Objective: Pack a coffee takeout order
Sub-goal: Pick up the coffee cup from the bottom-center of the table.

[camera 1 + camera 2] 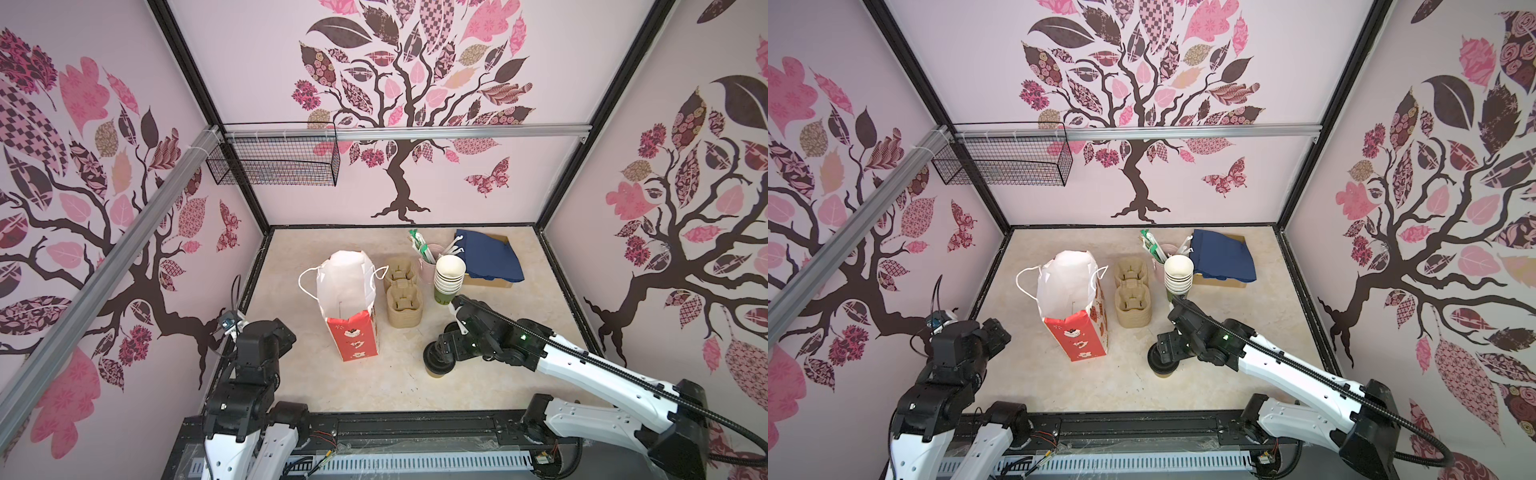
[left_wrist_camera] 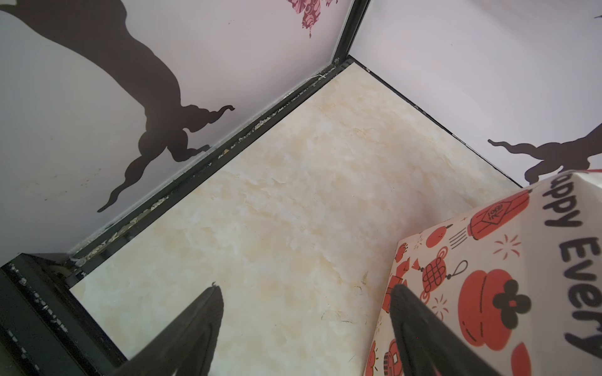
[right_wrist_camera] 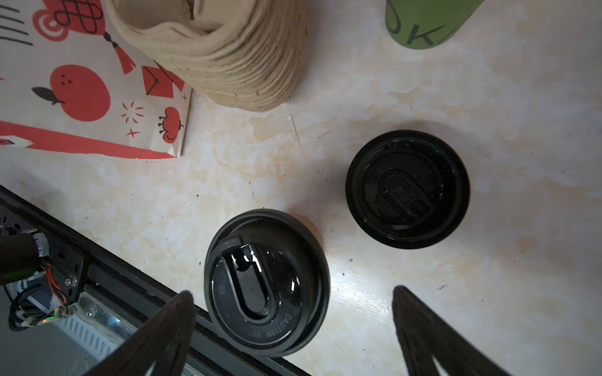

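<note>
A small tan paper cup with a black lid (image 3: 265,283) stands near the table's front edge in both top views (image 1: 434,369) (image 1: 1162,368). My right gripper (image 3: 293,290) hovers just above it, open, its fingers apart on either side of the lid and touching nothing. A second cup with a black lid (image 3: 407,188) stands on the table beside the first. The tan pulp carrier stack (image 1: 403,307) (image 3: 228,58) sits behind. The navy napkin (image 1: 488,253) rests on a cardboard box at the back right. My left gripper (image 2: 308,289) is open over bare table, beside the bag.
A red-and-white paper bag (image 1: 349,303) (image 2: 488,276) stands open left of the carriers. A tall stack of lidless cups (image 1: 449,274) and a pink cup of straws (image 1: 428,259) stand at the back. A wire basket (image 1: 274,160) hangs on the back wall.
</note>
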Controlling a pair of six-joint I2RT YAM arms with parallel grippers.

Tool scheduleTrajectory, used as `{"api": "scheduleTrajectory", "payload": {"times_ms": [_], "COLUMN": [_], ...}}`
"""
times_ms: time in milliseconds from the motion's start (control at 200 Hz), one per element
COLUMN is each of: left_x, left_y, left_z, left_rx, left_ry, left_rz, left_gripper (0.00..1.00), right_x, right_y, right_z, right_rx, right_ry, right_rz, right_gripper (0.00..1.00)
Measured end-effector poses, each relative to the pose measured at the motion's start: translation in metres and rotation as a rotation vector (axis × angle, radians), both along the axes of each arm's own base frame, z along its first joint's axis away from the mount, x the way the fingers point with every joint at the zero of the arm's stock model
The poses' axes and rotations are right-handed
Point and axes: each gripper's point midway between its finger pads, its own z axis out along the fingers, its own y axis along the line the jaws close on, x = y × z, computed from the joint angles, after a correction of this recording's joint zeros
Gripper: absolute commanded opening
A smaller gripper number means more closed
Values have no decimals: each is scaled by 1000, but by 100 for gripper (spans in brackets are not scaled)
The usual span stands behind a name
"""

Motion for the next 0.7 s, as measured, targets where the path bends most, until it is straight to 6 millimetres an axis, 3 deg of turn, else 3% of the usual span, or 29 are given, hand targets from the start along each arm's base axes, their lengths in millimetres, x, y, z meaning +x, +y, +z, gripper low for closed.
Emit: {"api": "scheduleTrajectory", "payload": {"times_ms": [220,700], "left_x": [-8,6], "left_y": [3,0], "left_z": [4,-7], "left_rx": [-14,-20], "left_ry": [-84,-87], "left_rz": [22,13], "left_gripper": [84,84], "right_x": [-12,-24], "right_y": [20,18], "right_z": [-8,-39], "right_rx": [-102,-222], "right_ry": [8,102], "right_rz": [92,123], "right_gripper": [100,100]}}
